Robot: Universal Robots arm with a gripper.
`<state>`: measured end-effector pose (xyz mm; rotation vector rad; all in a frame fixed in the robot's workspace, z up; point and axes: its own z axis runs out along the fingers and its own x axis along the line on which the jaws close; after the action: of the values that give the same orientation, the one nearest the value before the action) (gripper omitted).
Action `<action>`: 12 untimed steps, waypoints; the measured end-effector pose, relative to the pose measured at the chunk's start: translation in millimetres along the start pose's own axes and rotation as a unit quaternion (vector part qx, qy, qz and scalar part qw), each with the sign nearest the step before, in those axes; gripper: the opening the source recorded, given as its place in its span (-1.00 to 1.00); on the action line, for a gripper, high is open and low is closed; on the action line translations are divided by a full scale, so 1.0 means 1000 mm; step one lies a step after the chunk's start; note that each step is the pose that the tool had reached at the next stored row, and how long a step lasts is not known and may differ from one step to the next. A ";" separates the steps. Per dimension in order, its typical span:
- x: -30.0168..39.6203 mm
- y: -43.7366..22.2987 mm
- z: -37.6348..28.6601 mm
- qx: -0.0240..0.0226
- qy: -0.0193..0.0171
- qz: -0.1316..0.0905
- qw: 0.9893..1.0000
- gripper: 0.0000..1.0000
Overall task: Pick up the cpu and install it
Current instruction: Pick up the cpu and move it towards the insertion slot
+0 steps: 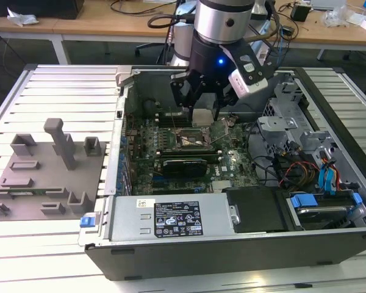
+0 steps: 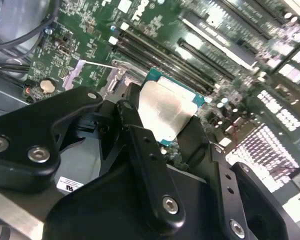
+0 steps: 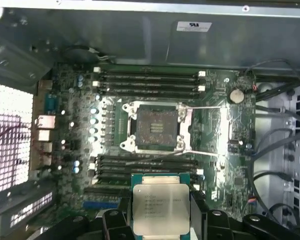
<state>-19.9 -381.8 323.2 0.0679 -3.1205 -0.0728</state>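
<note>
The small flat square cpu with a pale silvery metal top [image 3: 161, 206] is held clamped by its edges between the fingers of the black gripper [image 3: 161, 220], above the green motherboard [image 3: 70, 145] inside the opened grey computer case [image 1: 244, 259], near but apart from the uncovered square metal socket frame [image 3: 155, 127].

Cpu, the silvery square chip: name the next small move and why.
Likely carry the silvery square cpu, clamped between the black fingers, across until it hangs over the open square socket; in the first wrist view it sits off to one side of it.
</note>
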 end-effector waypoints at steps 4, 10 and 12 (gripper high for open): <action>-0.0021 0.0098 0.0083 0.000 0.000 0.000 1.000 0.09; -0.0046 0.0261 0.0213 0.000 0.000 0.000 1.000 0.09; -0.0053 0.0311 0.0255 0.000 0.000 0.000 1.000 0.09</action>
<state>-16.5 -349.4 299.1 0.0669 -3.1204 -0.0726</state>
